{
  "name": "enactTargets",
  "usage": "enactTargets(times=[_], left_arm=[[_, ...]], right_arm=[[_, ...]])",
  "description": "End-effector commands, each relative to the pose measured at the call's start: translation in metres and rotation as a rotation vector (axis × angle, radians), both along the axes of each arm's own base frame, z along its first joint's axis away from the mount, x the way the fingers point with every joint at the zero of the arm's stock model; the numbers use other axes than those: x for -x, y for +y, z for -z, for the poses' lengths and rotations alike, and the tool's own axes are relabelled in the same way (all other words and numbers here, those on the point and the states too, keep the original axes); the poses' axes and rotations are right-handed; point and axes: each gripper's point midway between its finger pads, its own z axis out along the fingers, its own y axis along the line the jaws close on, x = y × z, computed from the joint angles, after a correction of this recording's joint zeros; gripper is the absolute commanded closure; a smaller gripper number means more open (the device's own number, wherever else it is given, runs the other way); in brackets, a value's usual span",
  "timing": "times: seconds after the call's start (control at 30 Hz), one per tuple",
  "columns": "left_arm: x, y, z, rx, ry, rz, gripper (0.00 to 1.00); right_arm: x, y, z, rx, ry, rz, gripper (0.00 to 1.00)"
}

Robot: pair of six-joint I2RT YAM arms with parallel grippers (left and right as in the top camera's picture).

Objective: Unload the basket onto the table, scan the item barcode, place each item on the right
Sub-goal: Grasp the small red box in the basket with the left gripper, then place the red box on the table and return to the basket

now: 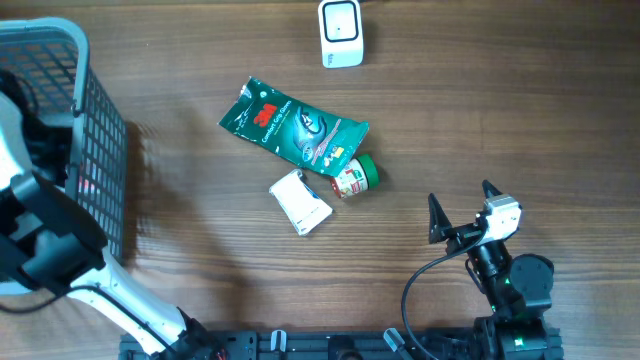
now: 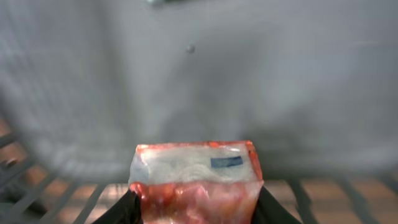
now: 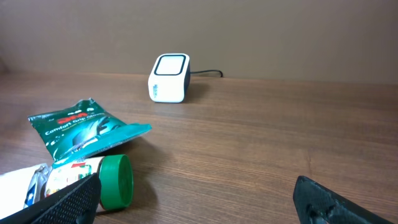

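The left claw (image 2: 196, 210) clamped a red-and-clear plastic packet (image 2: 194, 177) inside the grey wire basket (image 1: 100, 125) at nine o'clock; the right claw (image 1: 460, 198) gaped apart at four o'clock.

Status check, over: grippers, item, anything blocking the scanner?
Left gripper shut on red packet, inside basket. Right gripper open, empty. Scanner unobstructed; pouch, jar, box mid-table.

Red translucent packet (image 2: 196, 186) pinched upright, white scanner (image 1: 341, 32), window upward
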Motion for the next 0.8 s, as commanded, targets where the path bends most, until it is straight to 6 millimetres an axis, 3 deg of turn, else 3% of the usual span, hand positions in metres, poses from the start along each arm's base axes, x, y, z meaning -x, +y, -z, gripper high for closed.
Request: enactTargets(times=[0.0, 0.07, 0.13, 0.2, 0.27, 0.33, 0.4, 0.57, 0.67, 0.7, 0.77], left_arm=[[0.004, 0.010, -0.137, -0.205, -0.248, -0.016, 0.64], [0.018, -0.001, -0.197, -0.279, -0.365, -0.016, 0.64], [0.029, -0.038, -0.257, -0.295, -0.566, 0.027, 0.64], [0.032, -0.082, -0.289, -0.251, -0.712, 0.114, 0.64], [0.027, -0.147, -0.316, -0.203, -0.840, 0.301, 0.64], [0.017, -0.203, -0.314, -0.152, -0.846, 0.493, 0.64], [0.013, -0.247, -0.293, -0.130, -0.764, 0.643, 0.64], [0.013, -0.311, -0.207, -0.109, -0.511, 0.728, 0.65], [0.020, -0.303, -0.135, -0.222, -0.327, 0.637, 0.58], [0.024, -0.300, -0.112, -0.230, -0.281, 0.615, 0.58], [0.028, -0.302, -0.049, -0.209, -0.221, 0.608, 0.60]], right_arm=[[0.000, -0.001, -0.001, 0.006, -0.009, 0.006, 0.00], [0.000, -0.001, -0.001, 0.006, -0.009, 0.006, 0.00], [0.000, -0.001, -0.001, 0.006, -0.009, 0.006, 0.00], [0.000, -0.001, -0.001, 0.006, -0.009, 0.006, 0.00], [0.000, -0.001, -0.001, 0.007, -0.009, 0.006, 0.00], [0.000, -0.001, -0.001, 0.006, -0.009, 0.006, 0.00], [0.000, -0.001, -0.001, 0.006, -0.009, 0.006, 0.00], [0.000, -0.001, -0.001, 0.006, -0.009, 0.006, 0.00], [0.000, -0.001, -0.001, 0.006, -0.009, 0.006, 0.00], [0.000, -0.001, -0.001, 0.007, -0.009, 0.006, 0.00], [0.000, -0.001, -0.001, 0.006, -0.009, 0.006, 0.00]])
